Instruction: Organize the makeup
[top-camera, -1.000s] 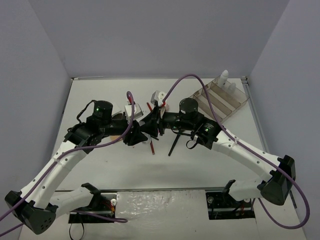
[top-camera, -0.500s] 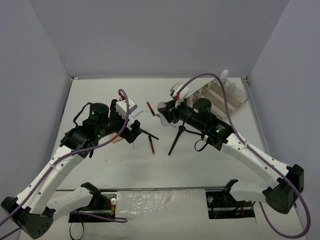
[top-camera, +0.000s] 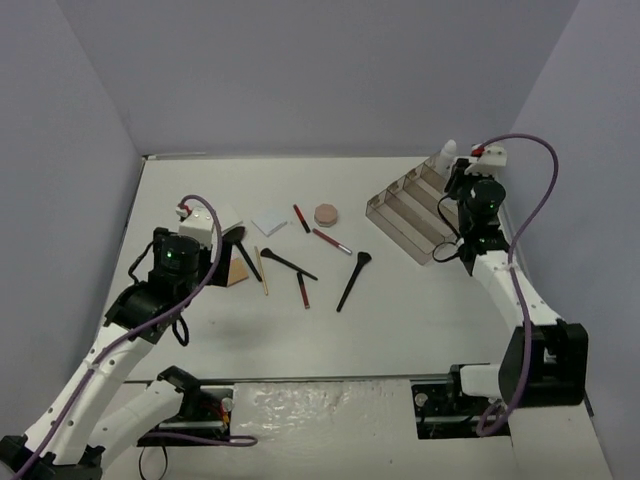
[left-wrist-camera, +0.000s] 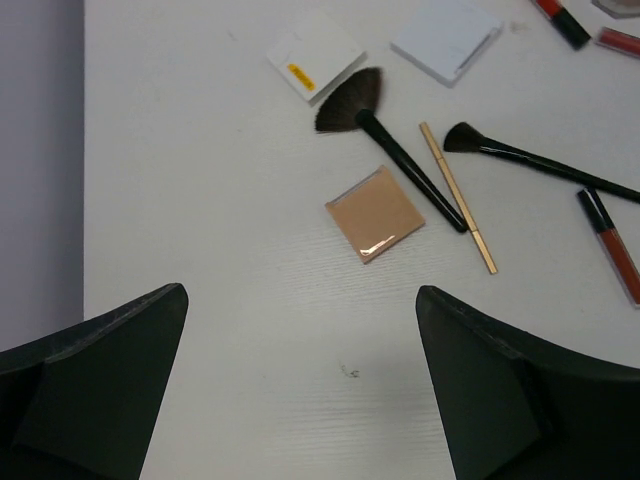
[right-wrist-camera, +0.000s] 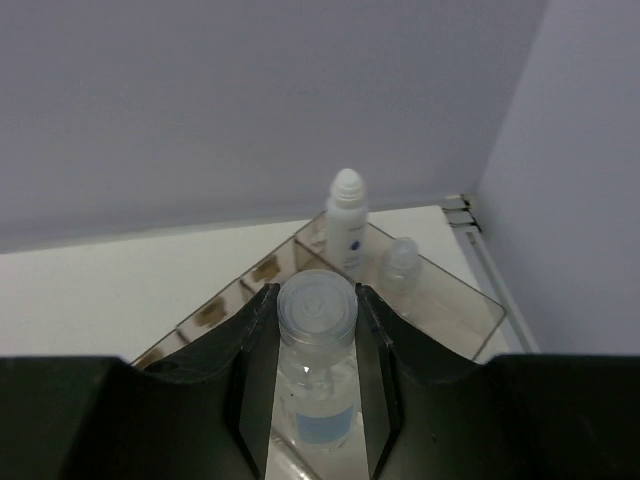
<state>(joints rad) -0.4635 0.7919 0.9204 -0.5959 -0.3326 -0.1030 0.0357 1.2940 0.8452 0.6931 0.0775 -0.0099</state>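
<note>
Your right gripper (right-wrist-camera: 315, 300) clamps a clear white-capped bottle (right-wrist-camera: 318, 405) above the smoky plastic tray (right-wrist-camera: 455, 285); left gripper (left-wrist-camera: 300, 300) gapes. Release high, it may topple.

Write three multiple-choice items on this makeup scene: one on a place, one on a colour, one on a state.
1. On the table, the tray stands: A far right; B near left; C centre.
2. The square pad beside the fan brush handle is: A green; B tan; C black.
3. The right hand is: A open, empty; B shut on a clear bottle; C out of view.
Answers: 1 A, the top view shows it in the far right corner. 2 B, the left wrist view shows it tan. 3 B, it clamps the bottle from both sides.
</note>
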